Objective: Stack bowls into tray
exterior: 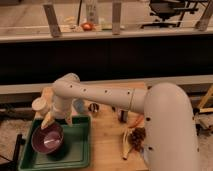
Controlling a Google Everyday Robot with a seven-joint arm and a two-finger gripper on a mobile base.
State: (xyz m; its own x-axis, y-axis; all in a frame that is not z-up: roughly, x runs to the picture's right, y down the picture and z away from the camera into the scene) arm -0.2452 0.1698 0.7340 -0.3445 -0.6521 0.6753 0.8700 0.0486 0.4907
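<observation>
Purple-maroon bowl sits upright in the dark-green tray, in its left half, w/ the paler shiny inside facing up. Tray lies at the near-left corner of the wooden table; bowl is the only thing seen in it.

Gripper hangs at the bowl's far rim, over the tray's far edge, on a white arm coming in from the right. It's open, not grasping the rim.

Just beyond the tray, far left: pale cup, contents not visible. Right of it, behind the arm, a bluish cup and a small dark container; can't tell what's in them.

Right of the tray, loose on the table: orange piece, brown pinecone-like lump, pale curved strip.
</observation>
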